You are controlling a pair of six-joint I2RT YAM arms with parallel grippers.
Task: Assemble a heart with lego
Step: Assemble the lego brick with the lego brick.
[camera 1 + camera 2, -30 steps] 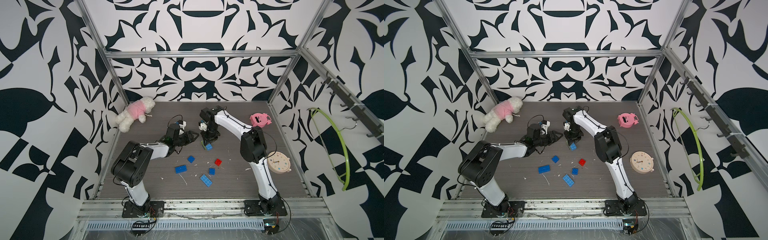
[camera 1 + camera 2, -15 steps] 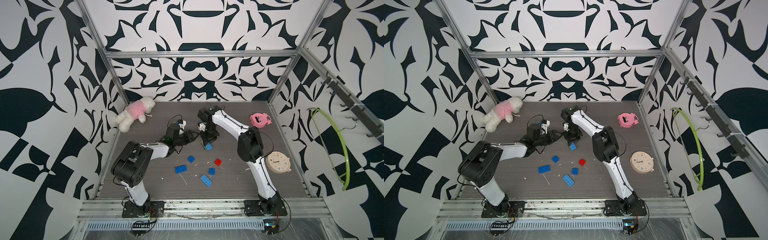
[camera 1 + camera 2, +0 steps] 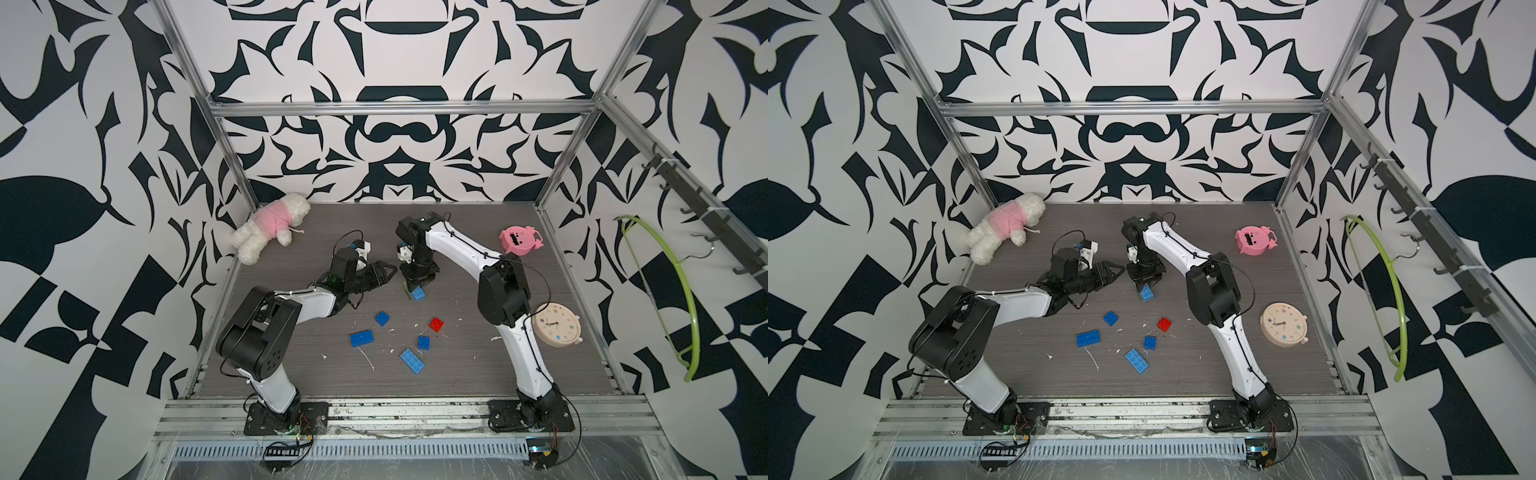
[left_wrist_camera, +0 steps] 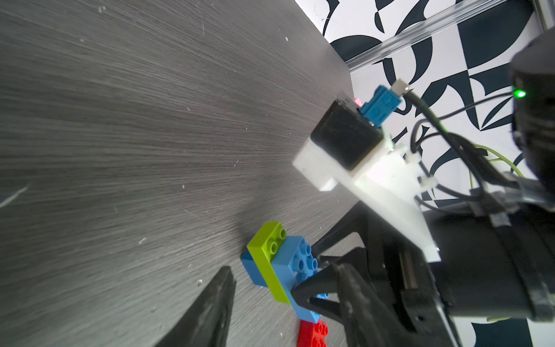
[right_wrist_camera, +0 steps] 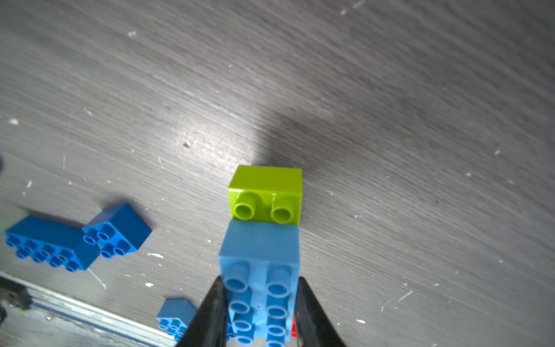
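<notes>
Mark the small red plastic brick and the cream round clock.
small red plastic brick [image 3: 436, 323]: in a top view, studded top.
cream round clock [image 3: 556, 329]: in a top view, dial centre.

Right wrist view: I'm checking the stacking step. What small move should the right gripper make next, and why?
Probably spread the right gripper and lift straight up: the blue brick between its jaws looks seated flush on the lime green brick, leaving two studs bare.

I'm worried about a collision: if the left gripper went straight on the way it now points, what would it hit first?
Probably the brick stack, lime green end first, sitting between the right gripper's fingers just ahead. Depth is unclear, so those fingers could come first.
</notes>
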